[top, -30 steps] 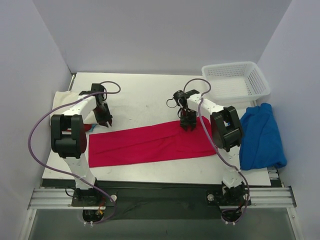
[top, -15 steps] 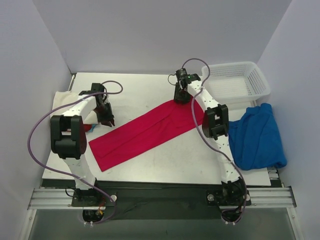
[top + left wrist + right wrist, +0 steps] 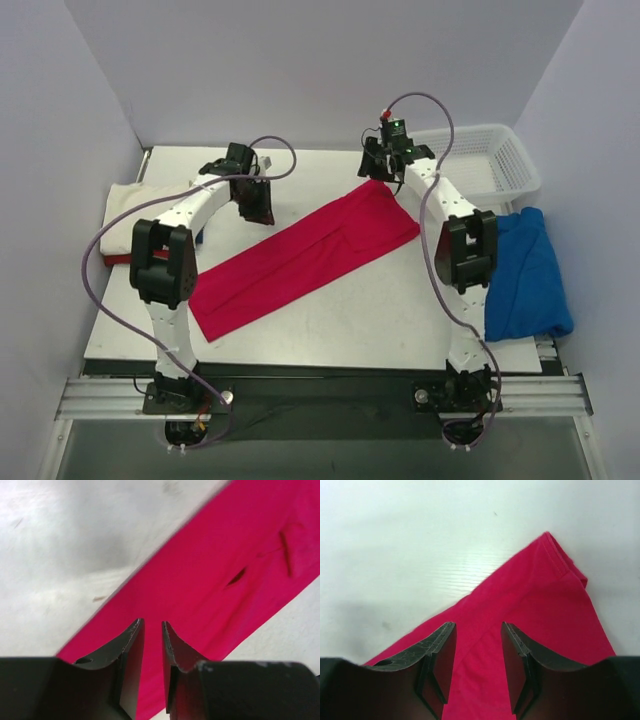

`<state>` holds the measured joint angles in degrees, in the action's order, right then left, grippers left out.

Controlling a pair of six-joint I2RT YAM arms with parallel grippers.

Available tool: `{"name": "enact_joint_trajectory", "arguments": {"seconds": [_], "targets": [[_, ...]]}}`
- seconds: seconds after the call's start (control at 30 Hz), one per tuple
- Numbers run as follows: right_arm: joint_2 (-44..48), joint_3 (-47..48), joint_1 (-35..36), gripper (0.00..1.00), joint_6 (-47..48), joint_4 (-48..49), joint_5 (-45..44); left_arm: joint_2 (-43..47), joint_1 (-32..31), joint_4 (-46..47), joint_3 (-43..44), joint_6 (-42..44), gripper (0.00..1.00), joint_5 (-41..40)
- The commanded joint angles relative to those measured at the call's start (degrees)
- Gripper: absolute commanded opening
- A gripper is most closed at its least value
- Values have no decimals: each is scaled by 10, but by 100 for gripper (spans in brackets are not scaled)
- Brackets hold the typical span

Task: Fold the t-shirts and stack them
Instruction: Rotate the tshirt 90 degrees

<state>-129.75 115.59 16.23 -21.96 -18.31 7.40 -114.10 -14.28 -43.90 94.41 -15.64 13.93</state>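
The crimson red t-shirt [image 3: 300,255], folded into a long strip, lies diagonally on the table from near left to far right. My left gripper [image 3: 258,212] hovers over its far edge near the middle. In the left wrist view [image 3: 152,625] its jaws are only narrowly apart and empty, with red cloth [image 3: 225,555] below. My right gripper [image 3: 375,172] is at the strip's far right corner. Its jaws are open and empty [image 3: 477,627] above the cloth [image 3: 545,610]. The royal blue t-shirt [image 3: 525,270] lies crumpled at the right edge. The cream t-shirt [image 3: 125,198] lies at the left edge.
A white lattice basket [image 3: 480,160] stands at the back right corner, close to my right arm. The white table [image 3: 330,320] has walls on three sides. Cables loop from both arms.
The red strip's right end has swung toward the back. My right gripper moved back with it and now stands open above it. My left gripper moved right and back over the strip.
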Motion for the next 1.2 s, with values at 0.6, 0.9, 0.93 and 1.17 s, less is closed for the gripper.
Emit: {"name": "enact_joint_trajectory", "arguments": {"seconds": [0.6,0.9,0.93,1.17], "targets": [[455,-420,12,42,41,6,-106,-251,-193,-22,337,59,51,-115],[498,-475,13,42,19,-8,-138,-287,-224,-44,409,77,62,-142],[501,-477,13,42,13,-9,-143,-296,-228,-50,420,79,63,-139],[552,-510,13,42,-9,-21,-130,-347,-234,-65,429,67,63,-150]]}}
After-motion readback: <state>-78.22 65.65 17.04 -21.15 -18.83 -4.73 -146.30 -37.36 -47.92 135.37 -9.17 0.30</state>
